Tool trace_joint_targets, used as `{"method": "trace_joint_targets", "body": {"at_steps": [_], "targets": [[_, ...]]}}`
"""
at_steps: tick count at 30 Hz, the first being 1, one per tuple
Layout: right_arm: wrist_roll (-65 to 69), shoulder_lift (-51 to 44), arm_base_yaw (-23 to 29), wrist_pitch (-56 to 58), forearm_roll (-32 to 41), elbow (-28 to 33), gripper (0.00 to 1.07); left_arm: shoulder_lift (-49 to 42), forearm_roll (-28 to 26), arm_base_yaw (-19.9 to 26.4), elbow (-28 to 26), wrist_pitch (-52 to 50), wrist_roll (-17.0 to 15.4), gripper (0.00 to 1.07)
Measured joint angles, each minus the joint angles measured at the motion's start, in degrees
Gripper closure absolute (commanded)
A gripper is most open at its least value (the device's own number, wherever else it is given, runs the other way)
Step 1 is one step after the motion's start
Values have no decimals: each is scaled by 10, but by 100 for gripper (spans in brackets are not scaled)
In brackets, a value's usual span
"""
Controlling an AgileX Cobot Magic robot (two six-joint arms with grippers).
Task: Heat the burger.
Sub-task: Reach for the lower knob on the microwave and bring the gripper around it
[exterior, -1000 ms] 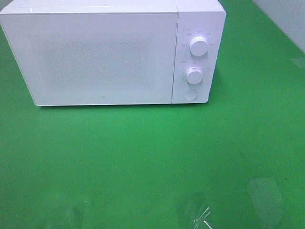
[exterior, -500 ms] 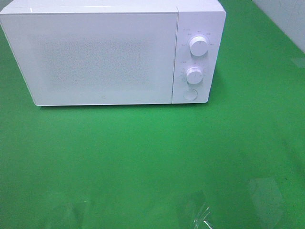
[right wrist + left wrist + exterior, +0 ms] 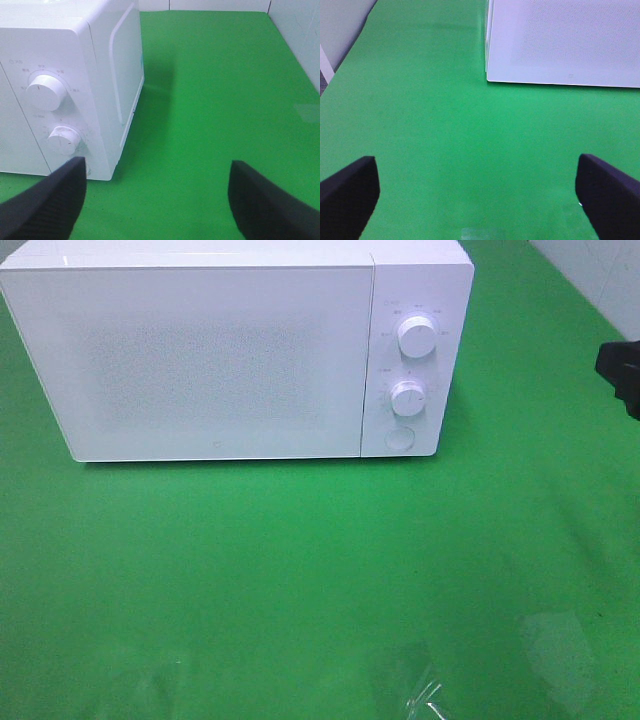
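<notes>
No burger shows in any view. The white microwave (image 3: 220,360) stands at the back of the green table (image 3: 300,570) with its door shut. It also shows in the left wrist view (image 3: 565,40) and the right wrist view (image 3: 60,75). My left gripper (image 3: 476,172) is open over bare green table in front of the microwave's left corner, holding nothing. My right gripper (image 3: 157,170) is open and empty, just right of the microwave's control panel. A dark part of my right arm (image 3: 622,375) shows at the right edge of the exterior view.
The control panel carries an upper knob (image 3: 416,336), a lower knob (image 3: 408,398) and a round button (image 3: 399,438). A white tiled wall (image 3: 600,270) rises at the back right. A shiny clear scrap (image 3: 425,695) lies at the front edge.
A dark part of my right arm has come into the exterior view at its right edge. The microwave has not moved.
</notes>
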Motion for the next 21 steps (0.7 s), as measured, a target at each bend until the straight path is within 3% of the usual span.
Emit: {"method": "trace_joint_targets", "body": {"at_steps": [15,20,21], "targets": [[-18,124,1,-135,36,5,32,0,0,0,0,0,0,7],[-95,143,44,-219,119,34,32,0,0,0,0,0,0,7],[-131,152,71,-256,164,46,32,0,0,0,0,0,0,7]]}}
